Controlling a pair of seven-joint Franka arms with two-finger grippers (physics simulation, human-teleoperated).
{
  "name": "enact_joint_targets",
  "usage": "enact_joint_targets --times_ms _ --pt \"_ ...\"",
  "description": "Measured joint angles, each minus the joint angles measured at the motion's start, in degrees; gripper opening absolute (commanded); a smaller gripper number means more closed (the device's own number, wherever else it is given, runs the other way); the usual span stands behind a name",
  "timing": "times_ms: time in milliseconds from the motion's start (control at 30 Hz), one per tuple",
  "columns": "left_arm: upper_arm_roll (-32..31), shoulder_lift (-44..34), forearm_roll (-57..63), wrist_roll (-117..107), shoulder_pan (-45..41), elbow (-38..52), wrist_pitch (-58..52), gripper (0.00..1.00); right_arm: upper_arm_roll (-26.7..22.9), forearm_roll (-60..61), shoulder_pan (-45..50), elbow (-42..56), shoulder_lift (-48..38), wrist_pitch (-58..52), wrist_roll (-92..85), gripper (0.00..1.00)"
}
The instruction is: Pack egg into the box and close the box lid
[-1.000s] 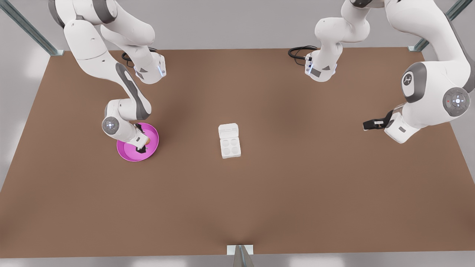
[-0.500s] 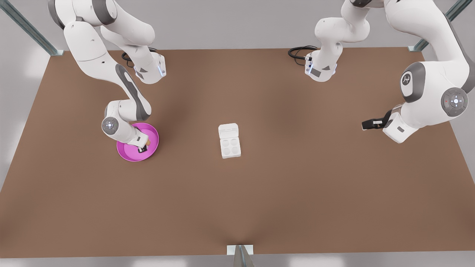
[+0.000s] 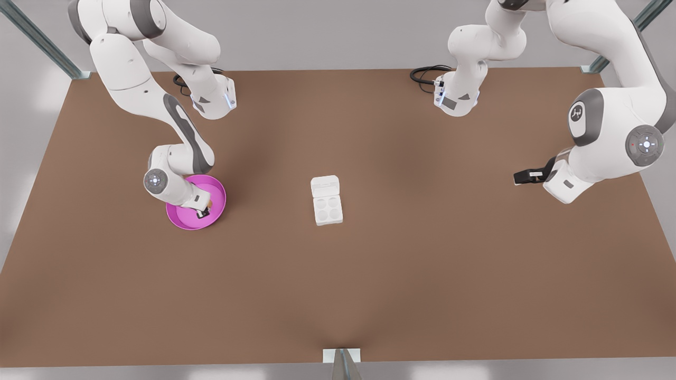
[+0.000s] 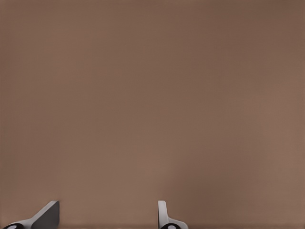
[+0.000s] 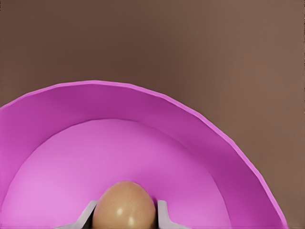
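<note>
The tan-brown egg (image 5: pixel 124 206) lies in a round pink plate (image 5: pixel 143 138) at the front view's left. My right gripper (image 5: pixel 125 215) reaches down into the plate (image 3: pixel 182 217), and its fingers (image 5: pixel 161 212) press against both sides of the egg (image 3: pixel 210 202). The white box (image 3: pixel 328 209) sits mid-table with its four cups bare. Its box lid (image 3: pixel 325 186) lies flat open on the far side. My left gripper (image 3: pixel 520 178) hovers at the front view's right, open over bare table (image 4: pixel 152 95), and its arm waits there.
Both arm bases (image 3: pixel 457 97) stand at the table's far edge, each with a black cable beside it. Bare brown tabletop (image 3: pixel 338 285) stretches between the plate and the box and across the whole near half.
The right gripper's fingers have drawn in around the egg on the plate. The left gripper has drifted slightly toward the front view's left.
</note>
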Motion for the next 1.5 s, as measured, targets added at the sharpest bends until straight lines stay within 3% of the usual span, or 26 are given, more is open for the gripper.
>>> enact_joint_targets --times_ms 233,267,433,867,1200,1500 --pt "-1.15 -0.08 0.07 -0.34 -0.26 0.08 -0.05 1.00 0.11 0.31 -0.18 3.49 -1.80 -3.87 -0.91 0.52" --pt "-1.17 -0.09 0.07 -0.40 -0.26 0.09 -0.06 1.00 0.21 0.74 0.02 4.74 -1.87 -5.08 -0.99 0.48" --pt "-1.43 -0.01 0.09 -0.65 -0.03 0.09 -0.08 1.00 5.24 6.75 0.95 11.42 -1.38 -12.24 -1.18 0.48" --pt "-1.50 0.10 0.14 -1.06 -0.12 0.09 -0.06 1.00 7.36 39.48 10.72 35.09 14.73 -22.56 -1.48 0.48" --pt "-1.60 0.00 0.15 -1.33 -0.13 0.17 -0.26 1.00 13.60 53.70 11.10 37.20 23.51 -26.51 -2.28 0.48" --pt "-1.87 0.15 0.16 -1.55 -0.03 0.09 -0.31 1.00 14.06 58.15 13.75 44.24 30.43 -27.09 -3.25 0.48"
